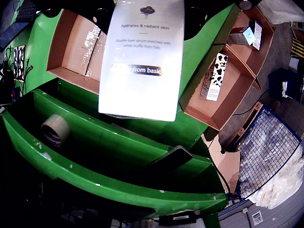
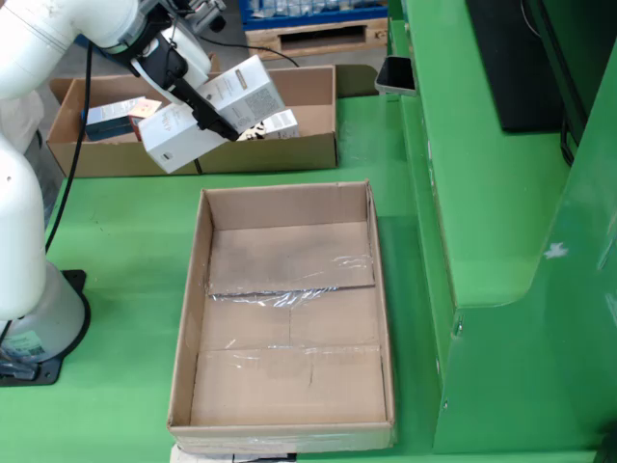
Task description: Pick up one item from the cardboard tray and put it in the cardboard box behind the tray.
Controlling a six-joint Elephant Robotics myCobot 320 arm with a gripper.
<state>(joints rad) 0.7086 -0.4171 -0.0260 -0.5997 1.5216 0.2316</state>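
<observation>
Up above the green table, the gripper carries a white carton, a glossy oblong box with small grey print and a black band of white lettering. Its black finger presses across the carton's face; the jaws pinch the carton. It hangs tilted over the tray's near edge. That shallow brown cardboard tray holds more small cartons. Nearer, the box has taped, creased flaps.
</observation>
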